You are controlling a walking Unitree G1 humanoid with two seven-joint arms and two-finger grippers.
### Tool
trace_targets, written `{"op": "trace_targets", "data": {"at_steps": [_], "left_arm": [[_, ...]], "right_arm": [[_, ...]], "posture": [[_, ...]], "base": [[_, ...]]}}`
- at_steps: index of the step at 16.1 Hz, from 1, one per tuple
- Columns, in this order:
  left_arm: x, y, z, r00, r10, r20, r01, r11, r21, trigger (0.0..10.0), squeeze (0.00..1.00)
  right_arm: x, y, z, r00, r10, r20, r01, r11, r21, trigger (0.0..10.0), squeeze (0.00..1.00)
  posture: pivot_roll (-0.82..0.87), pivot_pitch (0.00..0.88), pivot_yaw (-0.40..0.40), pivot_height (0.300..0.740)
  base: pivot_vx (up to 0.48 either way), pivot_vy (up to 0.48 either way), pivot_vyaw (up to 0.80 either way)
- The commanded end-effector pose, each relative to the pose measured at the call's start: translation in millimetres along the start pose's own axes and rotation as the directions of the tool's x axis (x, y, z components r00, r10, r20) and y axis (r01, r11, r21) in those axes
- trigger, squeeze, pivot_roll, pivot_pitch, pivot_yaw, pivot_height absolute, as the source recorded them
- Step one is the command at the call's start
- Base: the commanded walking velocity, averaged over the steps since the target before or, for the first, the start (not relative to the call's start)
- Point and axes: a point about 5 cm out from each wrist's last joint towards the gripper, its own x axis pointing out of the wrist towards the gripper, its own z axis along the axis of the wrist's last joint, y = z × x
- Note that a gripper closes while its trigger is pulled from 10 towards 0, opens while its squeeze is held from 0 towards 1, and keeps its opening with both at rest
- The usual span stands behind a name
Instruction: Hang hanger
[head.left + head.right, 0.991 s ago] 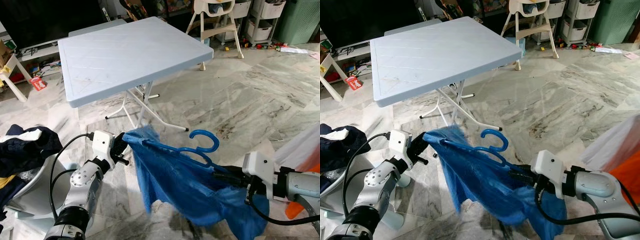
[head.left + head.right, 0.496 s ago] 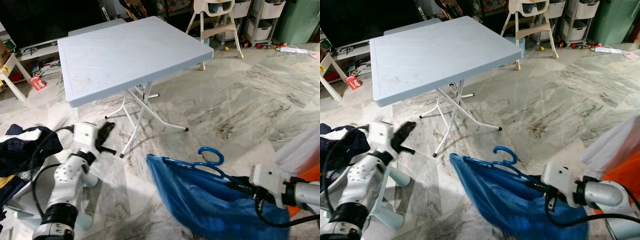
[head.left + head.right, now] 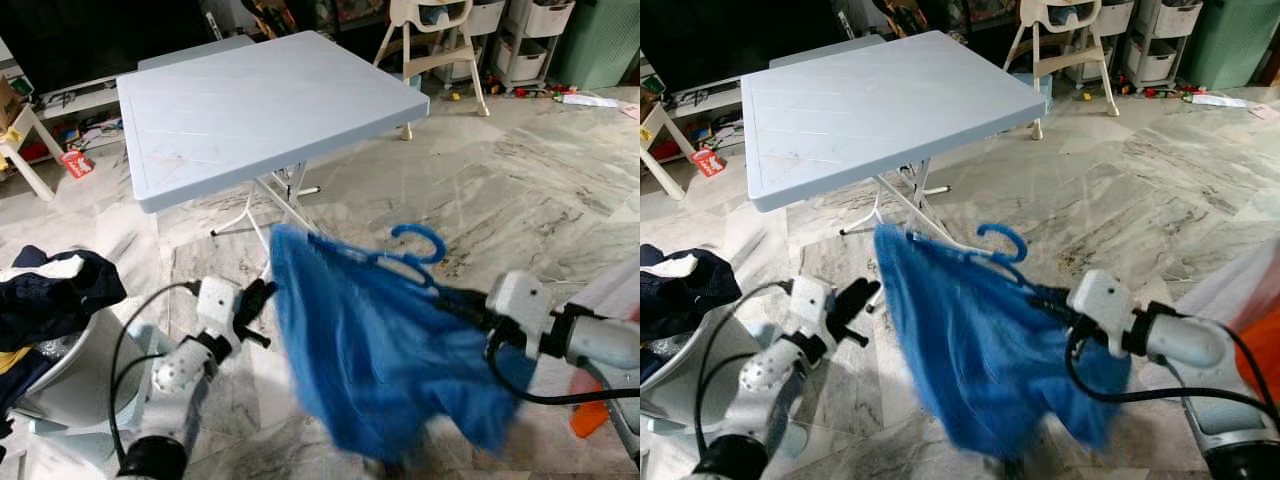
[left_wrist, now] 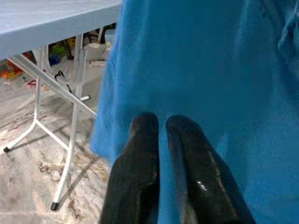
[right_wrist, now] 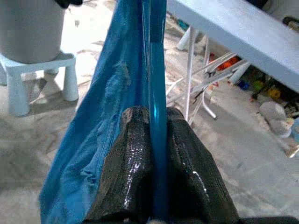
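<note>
Folding surface (image 3: 250, 110) just behind, dark clothes (image 3: 50, 295) heaped at the left. Blue hanger (image 3: 415, 250) draped with a blue cloth (image 3: 380, 360) held over the marble floor (image 3: 500, 190) — pinched by the right end effector (image 5: 156, 154). Left end effector (image 4: 161, 135) nearly closed beside the cloth — empty.

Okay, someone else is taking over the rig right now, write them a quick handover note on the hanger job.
Right gripper: jaws shut on the blue plastic hanger, held in the air in front of the robot, hook pointing up.
Left gripper: beside the left edge of the blue cloth garment, not gripping it; jaws near closed in the left wrist view.
The garment drapes from the hanger, above the marble floor, in front of the light blue folding table.
Done: garment is on the hanger.
Left: hang the hanger up; no rail is visible.
</note>
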Motion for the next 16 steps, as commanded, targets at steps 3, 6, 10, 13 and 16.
{"op": "trace_targets", "data": {"at_steps": [3, 6, 10, 13, 16], "left_arm": [[4.7, 9.4, 7, 0.997, 0.072, 0.028, -0.073, 0.997, 0.033, 10.0, 1.00], [8.0, 17.1, 15, 0.994, 0.099, 0.053, -0.102, 0.993, 0.052, 10.0, 1.00], [15.6, 16.0, 24, 0.988, 0.112, 0.105, -0.119, 0.991, 0.066, 10.0, 1.00], [19.3, 13.3, 29, 0.986, 0.102, 0.133, -0.112, 0.991, 0.071, 10.0, 1.00], [20.7, 10.6, 25, 0.987, 0.101, 0.123, -0.109, 0.992, 0.059, 10.0, 1.00]], "right_arm": [[0.7, 4.3, 21, 0.996, 0.062, 0.069, -0.061, 0.998, -0.016, 10.0, 0.00], [-3.7, 11.6, 25, 0.990, 0.121, 0.069, -0.122, 0.993, 0.005, 10.0, 0.00], [-8.6, 15.3, 26, 0.987, 0.149, 0.052, -0.151, 0.988, 0.025, 10.0, 0.00], [-7.2, 15.8, 27, 0.987, 0.150, 0.053, -0.152, 0.988, 0.031, 10.0, 0.00], [-5.6, 17.1, 29, 0.985, 0.159, 0.060, -0.161, 0.986, 0.034, 10.0, 0.00]], "posture": [[-0.16, 0.032, 0.118, 0.740], [-0.17, 0.034, 0.120, 0.740], [-0.17, 0.030, 0.128, 0.740], [-0.17, 0.024, 0.130, 0.740], [-0.17, 0.022, 0.129, 0.740]], "base": [[0.000, 0.000, 0.00], [0.000, 0.000, 0.00], [0.000, 0.000, 0.00], [0.000, 0.000, 0.00], [0.000, 0.000, 0.00]]}}
